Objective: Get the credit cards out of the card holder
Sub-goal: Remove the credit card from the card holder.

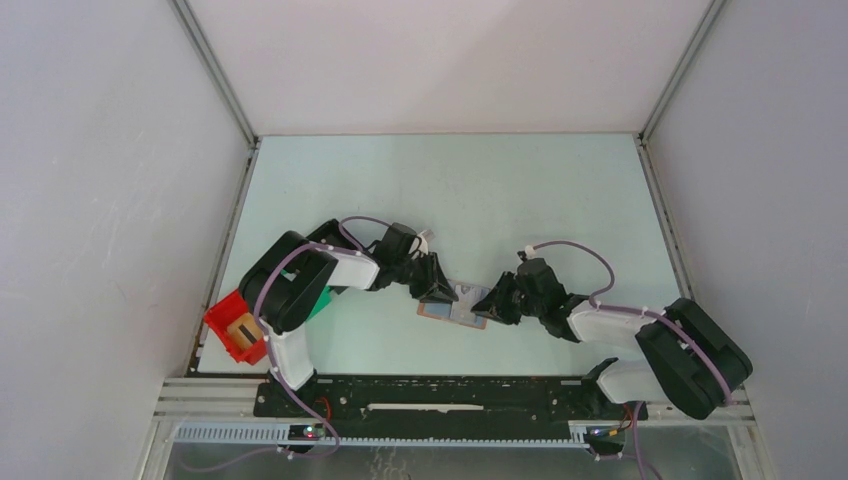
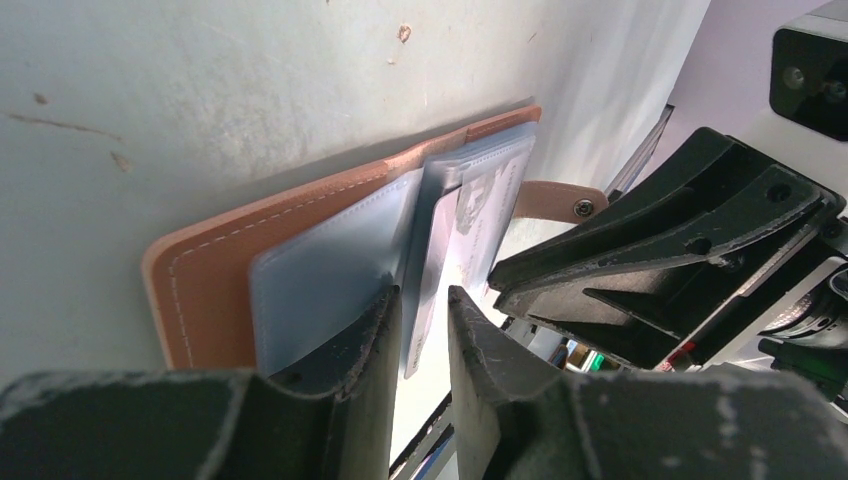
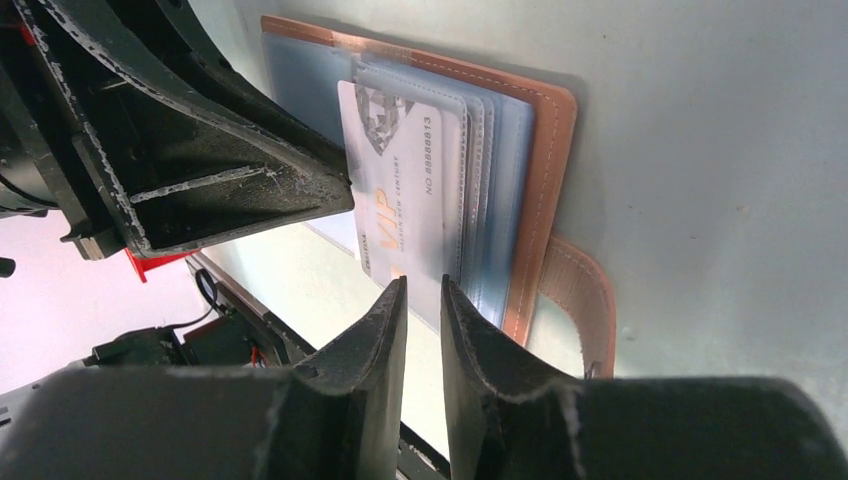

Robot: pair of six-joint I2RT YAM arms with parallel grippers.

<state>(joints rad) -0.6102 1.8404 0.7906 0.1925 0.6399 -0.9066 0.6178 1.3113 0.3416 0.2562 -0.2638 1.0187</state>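
The tan-brown leather bifold card holder (image 1: 455, 306) lies open flat on the pale table (image 1: 450, 190), mid-front, btwn both arms. Left gripper (image 2: 424, 330) has its jaws narrow, not yet closed, around the edge of a pale blue-grey plastic sleeve (image 2: 425, 260). Right gripper (image 3: 422, 300) is narrow too, at the edge of a white VIP card (image 3: 400, 180); can't tell if it's actually gripping. Red square bin (image 1: 236, 326) sits w/ the left arm's base.

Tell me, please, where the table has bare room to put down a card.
The table is bare behind both arms up to the back wall, and in front of the card holder toward the near rail. It is crowded at the holder, between left gripper and right gripper, and at the red bin.
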